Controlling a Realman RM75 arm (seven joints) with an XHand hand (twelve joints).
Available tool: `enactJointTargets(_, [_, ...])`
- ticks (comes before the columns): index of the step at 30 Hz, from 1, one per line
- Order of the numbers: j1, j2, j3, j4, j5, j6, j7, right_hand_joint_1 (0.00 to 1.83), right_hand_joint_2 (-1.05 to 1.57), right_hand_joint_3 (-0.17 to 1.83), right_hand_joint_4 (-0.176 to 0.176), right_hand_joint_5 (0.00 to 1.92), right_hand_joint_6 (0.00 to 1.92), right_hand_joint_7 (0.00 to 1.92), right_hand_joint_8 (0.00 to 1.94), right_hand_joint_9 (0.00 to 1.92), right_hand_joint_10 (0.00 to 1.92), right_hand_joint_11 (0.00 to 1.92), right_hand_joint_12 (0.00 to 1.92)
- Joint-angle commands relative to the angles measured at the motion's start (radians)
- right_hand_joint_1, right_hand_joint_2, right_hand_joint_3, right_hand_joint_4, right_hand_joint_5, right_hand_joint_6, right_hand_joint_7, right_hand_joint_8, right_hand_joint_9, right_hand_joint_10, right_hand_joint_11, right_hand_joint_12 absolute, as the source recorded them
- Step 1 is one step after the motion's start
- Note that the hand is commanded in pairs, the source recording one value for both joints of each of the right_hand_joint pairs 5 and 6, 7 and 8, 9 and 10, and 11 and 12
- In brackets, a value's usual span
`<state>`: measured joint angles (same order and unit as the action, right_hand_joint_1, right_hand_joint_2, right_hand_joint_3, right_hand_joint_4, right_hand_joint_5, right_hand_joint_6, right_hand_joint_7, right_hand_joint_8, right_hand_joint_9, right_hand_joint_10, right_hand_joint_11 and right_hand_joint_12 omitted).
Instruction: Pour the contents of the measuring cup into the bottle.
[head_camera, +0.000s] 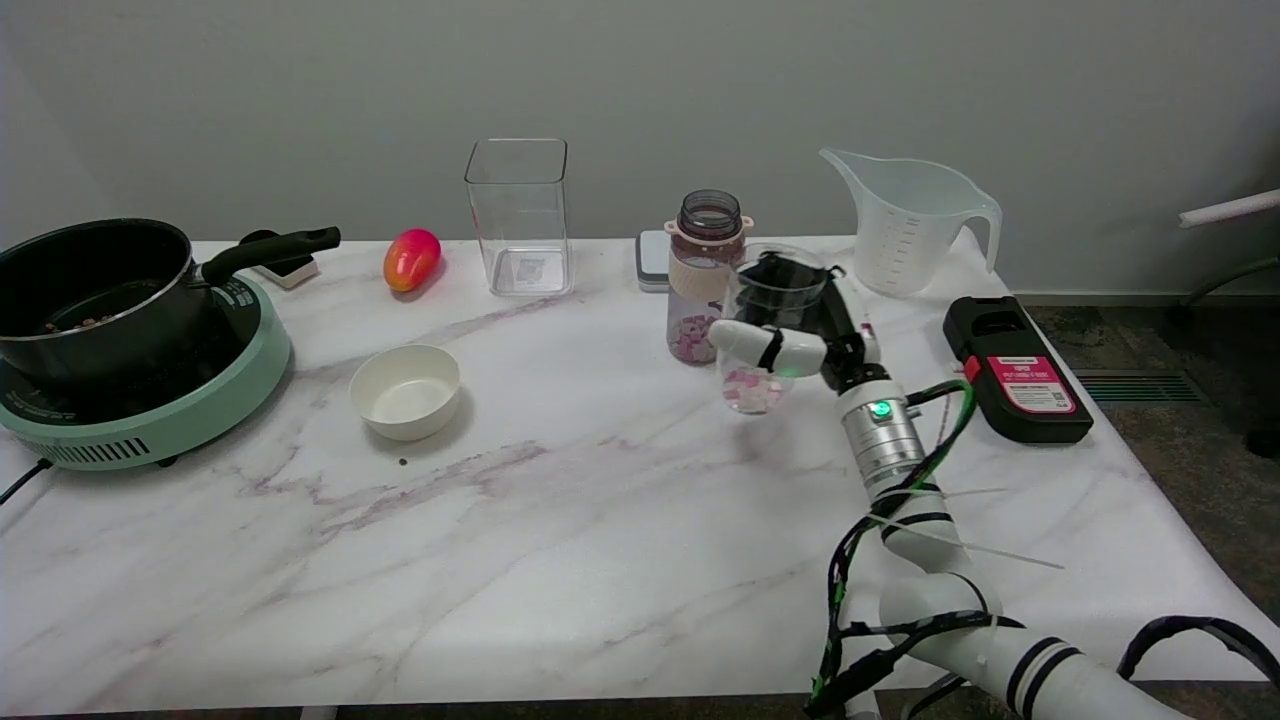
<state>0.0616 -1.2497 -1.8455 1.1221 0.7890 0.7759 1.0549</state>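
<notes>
Right hand (800, 335) is wrapped around the measuring cup (765, 330), holding it upright just off the surface (560, 520), pink and white bits sitting in its bottom. Just beyond, to its left, stands the bottle (706, 275), mouth open, bits inside.

Measuring cup (762, 330): clear glossy plastic. Bottle (704, 277) beside it: clear, with matt beige sleeve. Table (560, 520) beneath: smooth marble-look surface, slight sheen
</notes>
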Motion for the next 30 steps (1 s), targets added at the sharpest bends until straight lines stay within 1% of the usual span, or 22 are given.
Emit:
enactJointTargets(1, [-0.083, 0.097, 0.071, 0.154, 0.303, 0.192, -0.279, 1.15, 1.57, 0.40, 0.000, 1.67, 1.67, 1.72, 1.72, 1.66, 1.66, 1.41, 1.41])
enactJointTargets(6, [-0.081, 0.148, 0.095, 0.183, 0.326, 0.186, -0.318, 1.19, 1.57, 0.34, 0.000, 1.81, 1.81, 1.77, 1.77, 1.70, 1.70, 1.51, 1.51])
enactJointTargets(9, [-0.071, 0.169, 0.126, 0.199, 0.326, 0.154, -0.336, 1.22, 1.57, 0.32, 0.000, 1.89, 1.89, 1.80, 1.80, 1.72, 1.72, 1.54, 1.54])
enactJointTargets(11, [-0.058, 0.177, 0.148, 0.207, 0.320, 0.119, -0.348, 1.23, 1.57, 0.31, 0.000, 1.92, 1.92, 1.81, 1.81, 1.73, 1.73, 1.55, 1.55])
enactJointTargets(14, [-0.018, 0.200, 0.173, 0.215, 0.308, 0.021, -0.360, 1.23, 1.57, 0.30, 0.000, 1.92, 1.92, 1.82, 1.82, 1.73, 1.73, 1.57, 1.57])
enactJointTargets(16, [0.024, 0.227, 0.173, 0.207, 0.274, -0.047, -0.361, 1.23, 1.57, 0.31, 0.000, 1.92, 1.92, 1.82, 1.82, 1.73, 1.73, 1.56, 1.56])
enactJointTargets(21, [0.128, 0.278, 0.157, 0.179, 0.185, -0.212, -0.360, 1.22, 1.57, 0.42, 0.000, 1.86, 1.86, 1.78, 1.78, 1.69, 1.69, 1.50, 1.50])
enactJointTargets(25, [0.206, 0.287, 0.139, 0.110, 0.083, -0.253, -0.339, 1.22, 1.56, 0.53, 0.000, 1.78, 1.78, 1.73, 1.73, 1.65, 1.65, 1.44, 1.44])
enactJointTargets(28, [0.264, 0.301, 0.109, 0.058, 0.012, -0.263, -0.305, 1.31, 1.43, 0.60, 0.000, 1.76, 1.76, 1.71, 1.71, 1.62, 1.62, 1.41, 1.41])
enactJointTargets(30, [0.301, 0.313, 0.091, 0.032, -0.042, -0.273, -0.301, 1.33, 1.40, 0.62, 0.000, 1.75, 1.75, 1.70, 1.70, 1.62, 1.62, 1.40, 1.40])
